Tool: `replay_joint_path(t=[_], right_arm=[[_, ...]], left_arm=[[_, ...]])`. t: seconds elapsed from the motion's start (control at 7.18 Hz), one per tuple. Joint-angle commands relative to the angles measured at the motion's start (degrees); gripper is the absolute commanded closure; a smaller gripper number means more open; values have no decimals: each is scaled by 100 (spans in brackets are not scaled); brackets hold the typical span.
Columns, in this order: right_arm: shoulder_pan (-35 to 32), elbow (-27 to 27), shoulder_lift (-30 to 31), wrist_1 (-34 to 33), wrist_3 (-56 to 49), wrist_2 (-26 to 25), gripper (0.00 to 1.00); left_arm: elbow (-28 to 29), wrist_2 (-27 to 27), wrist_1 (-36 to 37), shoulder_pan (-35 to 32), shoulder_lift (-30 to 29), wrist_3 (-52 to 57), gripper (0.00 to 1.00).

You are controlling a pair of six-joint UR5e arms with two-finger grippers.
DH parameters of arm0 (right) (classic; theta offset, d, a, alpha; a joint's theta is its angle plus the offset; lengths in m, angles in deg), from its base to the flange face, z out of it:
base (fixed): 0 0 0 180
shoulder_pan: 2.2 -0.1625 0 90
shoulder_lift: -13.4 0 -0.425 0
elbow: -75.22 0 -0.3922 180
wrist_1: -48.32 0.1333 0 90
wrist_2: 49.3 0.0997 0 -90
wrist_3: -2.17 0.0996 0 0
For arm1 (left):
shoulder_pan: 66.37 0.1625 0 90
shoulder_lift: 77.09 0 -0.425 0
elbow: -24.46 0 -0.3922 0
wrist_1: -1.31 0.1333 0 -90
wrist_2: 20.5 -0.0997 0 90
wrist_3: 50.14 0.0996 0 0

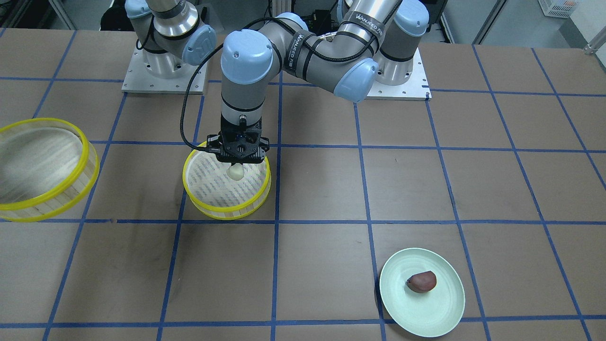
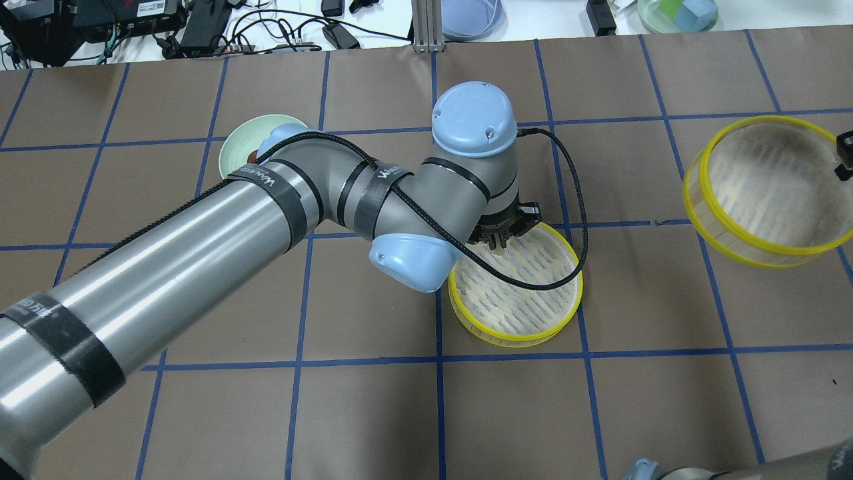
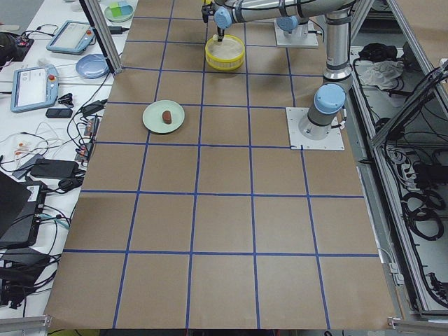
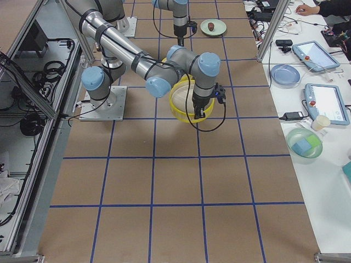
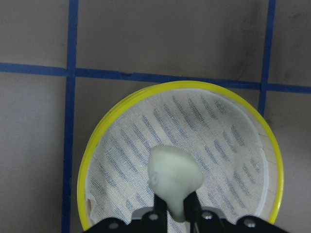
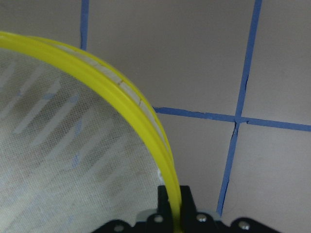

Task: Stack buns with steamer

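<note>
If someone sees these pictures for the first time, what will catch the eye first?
The left fingers pinch a cream bun above the middle steamer basket. The right fingers clamp the rim of the second steamer basket on the robot's right, and a brown bun lies on a green plate.

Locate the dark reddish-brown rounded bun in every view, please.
Exterior front-facing: dark reddish-brown bun lower right, on the pale green round plate.
Overhead exterior: upper left, mostly hidden behind the left arm.
Exterior left: bun left of centre.
Exterior right: bun top centre.
Left wrist: absent.
Right wrist: absent.
Shared landmark: the plate.
</note>
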Motion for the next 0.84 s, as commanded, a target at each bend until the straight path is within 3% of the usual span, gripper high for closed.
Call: replay_joint_path(t=[0.0, 0.28, 0.42, 0.7], right_arm=[[-124, 0, 21, 88, 373, -7, 100], [-727, 0, 73, 194, 1171, -34, 100], [-1079, 0, 178, 420, 1784, -25, 100], [-1948, -78, 240, 703, 3129, 10, 100]], left_arm=[[-11, 16, 32, -54, -26, -74, 14], [15, -28, 50, -2, 157, 83, 7], [41, -107, 15, 103, 297, 746, 0], [50, 15, -230, 1127, 605, 1339, 0]])
